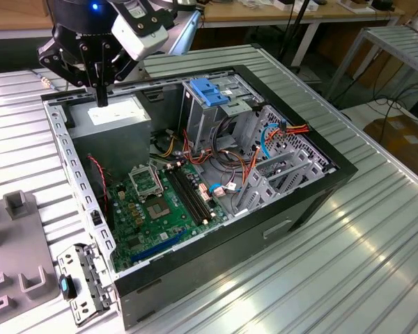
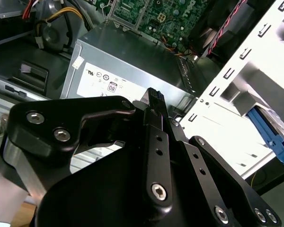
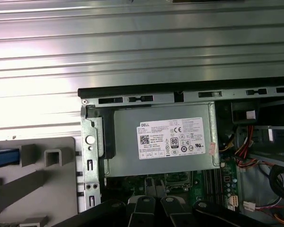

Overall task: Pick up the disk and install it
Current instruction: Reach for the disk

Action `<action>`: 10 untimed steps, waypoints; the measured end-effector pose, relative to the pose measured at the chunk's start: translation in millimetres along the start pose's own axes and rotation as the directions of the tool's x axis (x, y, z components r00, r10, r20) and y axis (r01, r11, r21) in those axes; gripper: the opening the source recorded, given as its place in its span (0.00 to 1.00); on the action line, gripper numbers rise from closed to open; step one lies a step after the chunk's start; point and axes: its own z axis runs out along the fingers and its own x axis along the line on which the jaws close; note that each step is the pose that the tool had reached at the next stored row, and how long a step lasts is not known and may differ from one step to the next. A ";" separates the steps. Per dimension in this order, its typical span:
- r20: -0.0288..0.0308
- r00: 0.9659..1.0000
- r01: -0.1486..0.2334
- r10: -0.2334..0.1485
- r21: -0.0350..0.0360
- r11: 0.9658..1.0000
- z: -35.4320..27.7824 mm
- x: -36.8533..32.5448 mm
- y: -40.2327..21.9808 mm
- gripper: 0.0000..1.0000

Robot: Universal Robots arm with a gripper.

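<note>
Fingers: the arm's black metal fingers (image 1: 100,90) hang tip-down at the rear corner of the case, pressed together with nothing between them, so clenched and empty. In the second wrist view one finger (image 2: 155,127) reads as a single ridged-tipped bar.
Under the fingers: one big grey sheet-metal power-supply box (image 1: 115,120) with a white sticker on top. The tips are poised over it; I can't tell whether they touch.
Disk: the silver metal disk (image 3: 2,158) sits outside the case in the fixture, well apart from the fingers. In the first wrist view what I can make out is one blue plastic side rail, with the rest cut off by the frame.
Fixture: one matte grey plastic fixture (image 1: 17,243), blocky, with upright posts and slots, just beside the case.
In the way: the case's pale perforated metal side wall (image 1: 71,163) stands between fixture and interior.
Case: one open black computer case (image 1: 285,209) lying flat on the ribbed silver metal desk (image 1: 348,271).
Drive cage: one grey metal cage topped by one blue plastic latch plate (image 1: 209,92). Orange, red and blue cables (image 1: 282,131) tangle beside it.
Board: one green circuit board (image 1: 150,212) on the case floor, with a square metal socket and a row of long black slots.
</note>
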 end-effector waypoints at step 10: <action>0.000 1.000 0.000 0.000 0.000 1.000 -0.1 7.8 -0.4 0.11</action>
